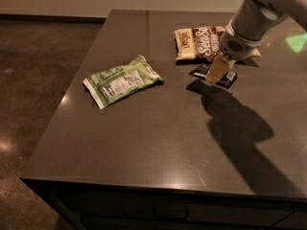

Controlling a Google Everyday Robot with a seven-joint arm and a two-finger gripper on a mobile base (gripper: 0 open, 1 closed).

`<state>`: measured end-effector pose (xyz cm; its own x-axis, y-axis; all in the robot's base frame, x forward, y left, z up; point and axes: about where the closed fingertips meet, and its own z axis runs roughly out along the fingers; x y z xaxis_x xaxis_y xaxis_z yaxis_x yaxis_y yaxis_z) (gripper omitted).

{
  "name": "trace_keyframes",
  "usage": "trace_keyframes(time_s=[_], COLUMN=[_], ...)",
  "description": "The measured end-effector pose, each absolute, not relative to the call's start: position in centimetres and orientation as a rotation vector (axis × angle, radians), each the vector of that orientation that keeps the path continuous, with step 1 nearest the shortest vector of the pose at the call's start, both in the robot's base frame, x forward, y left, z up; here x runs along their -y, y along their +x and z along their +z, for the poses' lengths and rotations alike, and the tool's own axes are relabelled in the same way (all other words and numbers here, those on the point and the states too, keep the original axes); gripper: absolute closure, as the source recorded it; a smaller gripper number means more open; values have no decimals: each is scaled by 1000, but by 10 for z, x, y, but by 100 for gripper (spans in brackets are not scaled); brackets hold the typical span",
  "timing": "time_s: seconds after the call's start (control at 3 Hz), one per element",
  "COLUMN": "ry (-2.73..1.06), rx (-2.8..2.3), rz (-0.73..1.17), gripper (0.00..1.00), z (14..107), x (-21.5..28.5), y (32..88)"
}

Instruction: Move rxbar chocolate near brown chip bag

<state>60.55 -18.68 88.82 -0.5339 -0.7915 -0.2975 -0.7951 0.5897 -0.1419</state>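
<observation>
**One rxbar chocolate (199,72) gripped beside the brown chip bag (199,43)**

The gripper (217,74), over the far right part of the table (144,143), has its tan fingers (214,71) closed on the bar. It is a small, flat black wrapper with white print and a pale patch at its right end, just in front of the bag.

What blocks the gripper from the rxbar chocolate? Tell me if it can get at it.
Probably yes: the gripper is right over the rxbar chocolate, hiding its middle, with nothing between them. The brown chip bag lies just behind, not in the way.
</observation>
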Motion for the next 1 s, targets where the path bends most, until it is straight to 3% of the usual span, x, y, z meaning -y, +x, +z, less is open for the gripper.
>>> trace_keyframes(time_s=[0.67,1.0], ry=[-1060,-1002], rx=[-2539,-2536], rz=[-75,-91], gripper=[100,82], z=[886,880], x=[221,231], y=[647,654])
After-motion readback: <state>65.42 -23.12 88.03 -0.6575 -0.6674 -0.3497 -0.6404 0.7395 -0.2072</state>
